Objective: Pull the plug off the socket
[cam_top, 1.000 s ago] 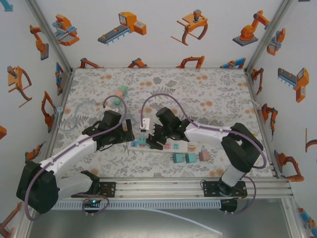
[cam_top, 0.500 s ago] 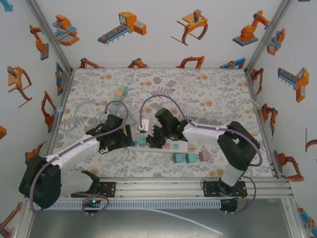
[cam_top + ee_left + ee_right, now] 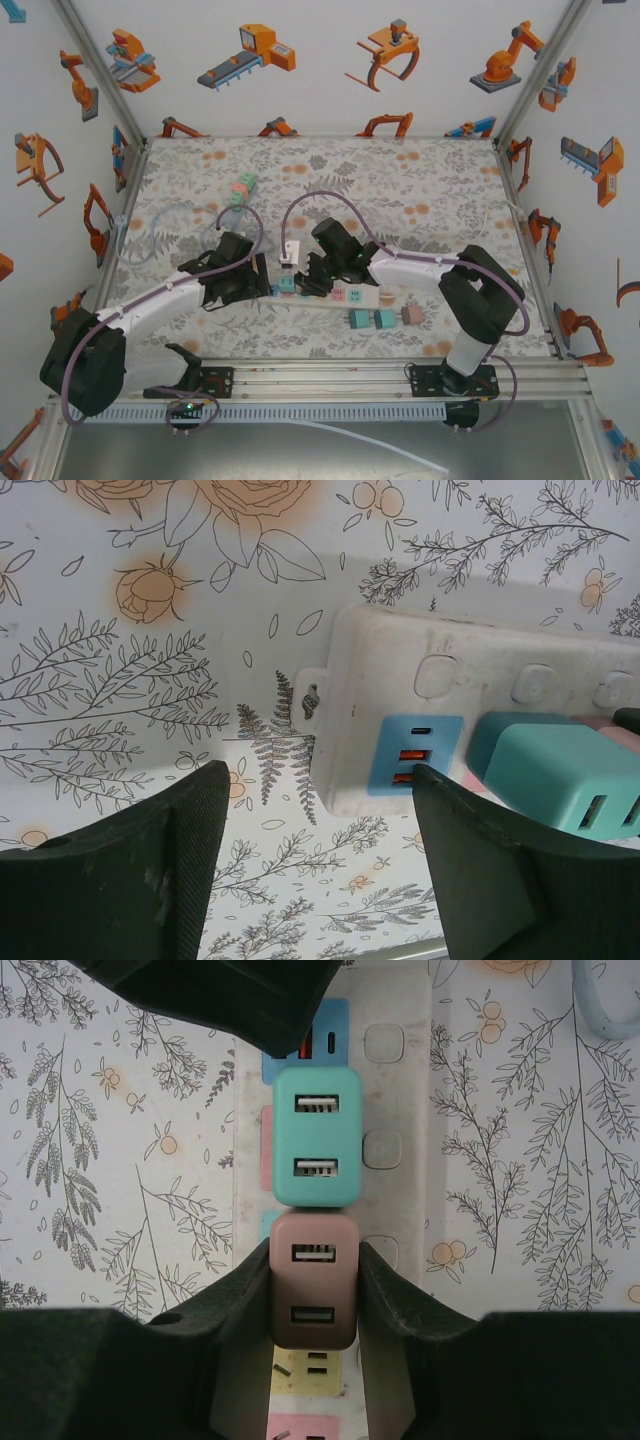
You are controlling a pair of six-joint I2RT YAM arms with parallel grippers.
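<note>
Now R gripper [image 3: 314, 1295] has clamped onto dusty-brown square plastic USB plug [image 3: 313, 1255], seated in white plastic power strip [image 3: 480, 640] mid-tabletop, toward near edge. L gripper [image 3: 320, 780] has narrowed, jaws part-open astride strip end, no grip yet. Plug looks ready for pull-off.

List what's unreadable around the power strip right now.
- Left wrist view: teal plug, cut off by the right edge.
- Right wrist view: prongs of the brown plug, hidden under its body; right pincer covers its sides.
- Right wrist view: far end of the power strip, covered by the left pincer.
- Top view: both grips, too small, under the wrists.
</note>
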